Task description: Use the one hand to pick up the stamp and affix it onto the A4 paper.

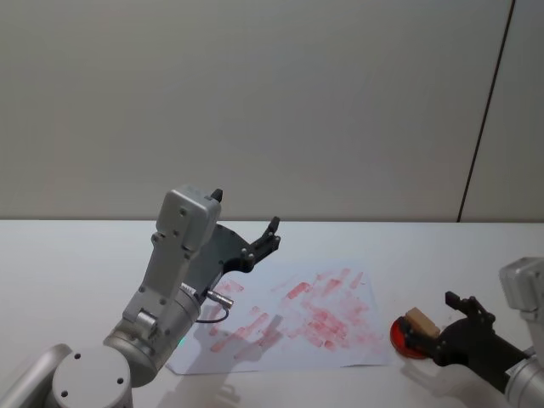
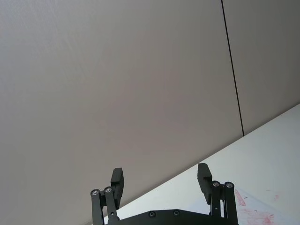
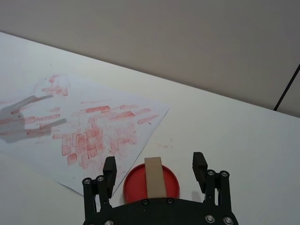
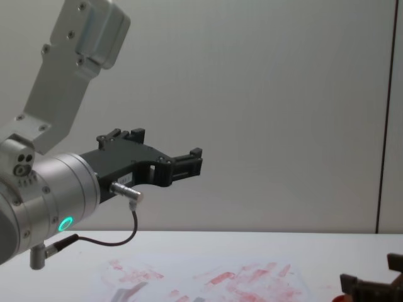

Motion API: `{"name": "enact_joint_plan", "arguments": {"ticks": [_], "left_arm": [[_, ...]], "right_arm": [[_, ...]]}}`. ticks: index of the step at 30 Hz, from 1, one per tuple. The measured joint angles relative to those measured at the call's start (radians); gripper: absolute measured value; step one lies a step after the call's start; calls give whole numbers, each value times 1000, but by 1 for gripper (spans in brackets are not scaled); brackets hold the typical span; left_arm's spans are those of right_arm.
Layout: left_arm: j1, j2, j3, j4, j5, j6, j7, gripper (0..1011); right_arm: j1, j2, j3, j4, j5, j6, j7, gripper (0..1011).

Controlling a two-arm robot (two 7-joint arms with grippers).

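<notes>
The stamp (image 3: 155,176), a pale tan wooden block, lies on top of the round red ink pad (image 3: 135,183). My right gripper (image 3: 154,166) is open, low over the table, with one finger on each side of the stamp and a gap on both sides. In the head view the stamp (image 1: 421,321) sits at the right, just off the A4 paper (image 1: 314,319), and the right gripper (image 1: 435,326) reaches it from the right. The paper (image 3: 93,136) is smeared with red marks. My left gripper (image 1: 263,242) is open, held high above the paper's left part, with nothing in it.
The ink pad (image 1: 406,340) rests on the white tabletop (image 1: 76,263) by the paper's right edge. The left arm's shadow falls on the paper. A plain wall with a dark vertical seam (image 1: 484,110) stands behind the table.
</notes>
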Motion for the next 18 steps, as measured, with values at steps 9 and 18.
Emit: {"name": "enact_joint_plan", "arguments": {"ticks": [9, 18], "left_arm": [[0, 0, 0, 0, 0, 0, 0, 1002], [0, 0, 0, 0, 0, 0, 0, 1002]], "right_arm": [[20, -12, -9, 42, -21, 9, 16, 817], [37, -21, -13, 75, -32, 12, 24, 534]]}}
